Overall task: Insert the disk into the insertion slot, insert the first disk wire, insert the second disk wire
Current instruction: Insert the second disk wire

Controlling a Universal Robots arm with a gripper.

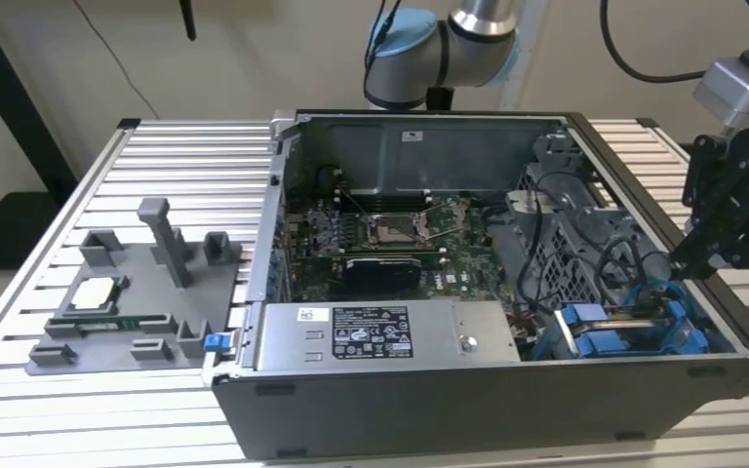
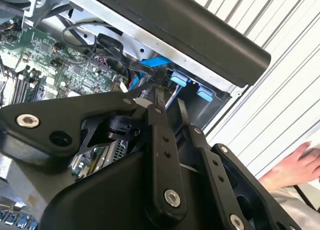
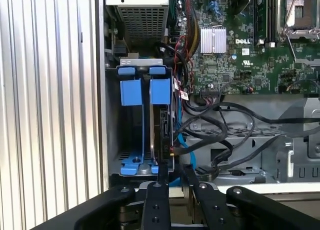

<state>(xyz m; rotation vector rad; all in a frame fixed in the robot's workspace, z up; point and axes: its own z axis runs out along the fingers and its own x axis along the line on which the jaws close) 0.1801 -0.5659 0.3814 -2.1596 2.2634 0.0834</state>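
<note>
Seen in the first wrist view, the disk (image 3: 161, 122) sits in its slot (image 3: 172, 105), at five o'clock in the case (image 1: 479, 409) by the exterior view. I judge the loose wires (image 3: 225, 134) looping just beside it could snag the tips or be dragged off their plugs if the arm comes in crooked. The gripper (image 1: 682, 263) hangs at three o'clock of the case, tilted down and inward toward the disk's end, fingers (image 3: 162, 177) slightly parted, clasping nothing.

Lab bench (image 1: 36, 322), opened computer case (image 1: 479, 390)

Tool (image 1: 689, 261) beside open case (image 1: 479, 405) (blue carriers (image 1: 609, 336))
</note>
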